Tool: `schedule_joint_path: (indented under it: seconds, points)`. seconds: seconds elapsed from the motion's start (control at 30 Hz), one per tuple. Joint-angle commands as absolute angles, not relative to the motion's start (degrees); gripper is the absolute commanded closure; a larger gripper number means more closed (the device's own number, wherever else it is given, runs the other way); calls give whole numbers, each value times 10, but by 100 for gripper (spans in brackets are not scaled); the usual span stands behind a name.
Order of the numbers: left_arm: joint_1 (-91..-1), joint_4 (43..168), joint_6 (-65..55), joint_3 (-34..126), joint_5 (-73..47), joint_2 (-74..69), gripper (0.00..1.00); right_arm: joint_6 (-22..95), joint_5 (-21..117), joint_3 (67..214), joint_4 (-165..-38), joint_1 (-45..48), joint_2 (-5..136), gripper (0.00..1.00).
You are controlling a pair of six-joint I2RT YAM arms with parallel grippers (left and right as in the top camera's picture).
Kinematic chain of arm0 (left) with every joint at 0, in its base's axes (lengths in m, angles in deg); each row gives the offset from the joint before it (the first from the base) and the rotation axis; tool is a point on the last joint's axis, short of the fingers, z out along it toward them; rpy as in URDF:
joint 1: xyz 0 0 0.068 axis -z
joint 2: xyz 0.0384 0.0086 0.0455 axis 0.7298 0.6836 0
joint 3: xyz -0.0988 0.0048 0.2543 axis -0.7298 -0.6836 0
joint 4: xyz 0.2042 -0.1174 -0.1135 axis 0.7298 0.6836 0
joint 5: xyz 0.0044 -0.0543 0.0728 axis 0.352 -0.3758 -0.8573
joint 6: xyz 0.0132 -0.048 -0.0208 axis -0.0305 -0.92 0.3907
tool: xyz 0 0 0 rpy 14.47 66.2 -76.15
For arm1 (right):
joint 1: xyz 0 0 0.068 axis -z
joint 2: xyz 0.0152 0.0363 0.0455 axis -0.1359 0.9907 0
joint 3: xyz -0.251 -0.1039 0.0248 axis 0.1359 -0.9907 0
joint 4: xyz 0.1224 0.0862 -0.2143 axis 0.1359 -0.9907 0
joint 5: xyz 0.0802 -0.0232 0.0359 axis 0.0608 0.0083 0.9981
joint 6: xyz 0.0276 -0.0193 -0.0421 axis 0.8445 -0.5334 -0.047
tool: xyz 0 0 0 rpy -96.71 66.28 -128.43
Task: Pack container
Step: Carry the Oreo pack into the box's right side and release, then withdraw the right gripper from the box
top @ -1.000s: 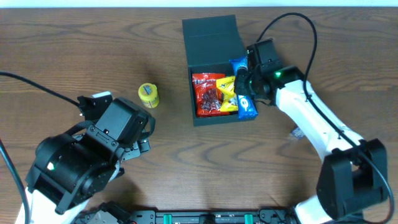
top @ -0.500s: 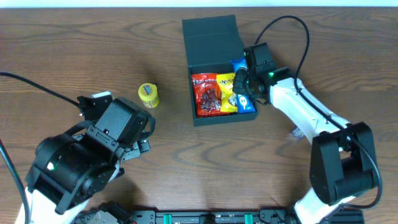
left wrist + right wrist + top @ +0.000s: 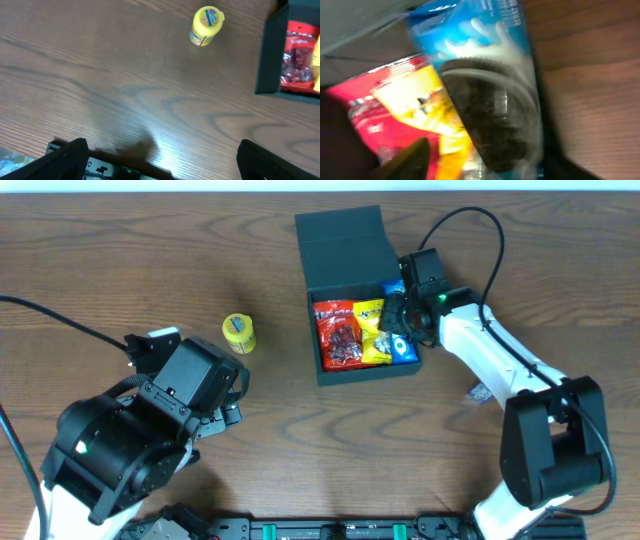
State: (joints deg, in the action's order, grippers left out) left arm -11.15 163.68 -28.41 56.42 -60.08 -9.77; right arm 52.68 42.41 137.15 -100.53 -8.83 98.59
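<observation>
Right end effector [image 3: 397,313] hangs spread open astride the blue packet [image 3: 485,85] inside the container [image 3: 342,242].

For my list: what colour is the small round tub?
Yellow round tub, clearest in the left wrist view.

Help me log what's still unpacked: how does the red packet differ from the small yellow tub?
The red packet lies inside the container; the yellow tub sits out on the table, left of it. The packet is a flat pouch, the tub round. The packet looks larger than the tub. Both are brightly coloured.
</observation>
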Motion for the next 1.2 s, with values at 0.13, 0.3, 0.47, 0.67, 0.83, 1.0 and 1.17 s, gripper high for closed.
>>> schedule_joint_path:
  seconds: [0.13, 0.3, 0.47, 0.67, 0.83, 1.0, 1.17]
  points:
    - [-112, 1659, -282, 562, -601, -100, 5, 530, 500, 1371, -987, -83, 964, 1]
    - [-112, 1662, -282, 562, -601, -100, 5, 530, 512, 1378, -984, -91, 884, 1]
    - [-112, 1662, -282, 562, -601, -100, 5, 512, 524, 1378, -1000, -90, 791, 1]
    - [-112, 1662, -282, 562, -601, -100, 5, 440, 444, 1378, -1119, -79, 709, 1]
    - [-112, 1662, -282, 562, -617, -100, 5, 517, 262, 1377, -1347, -78, 693, 1]
    - [-112, 1661, -282, 562, -627, -100, 5, 517, 263, 1376, -1371, -78, 653, 1]
    - [-112, 1661, -282, 562, -626, -100, 5, 518, 263, 1374, -1395, -78, 601, 1]
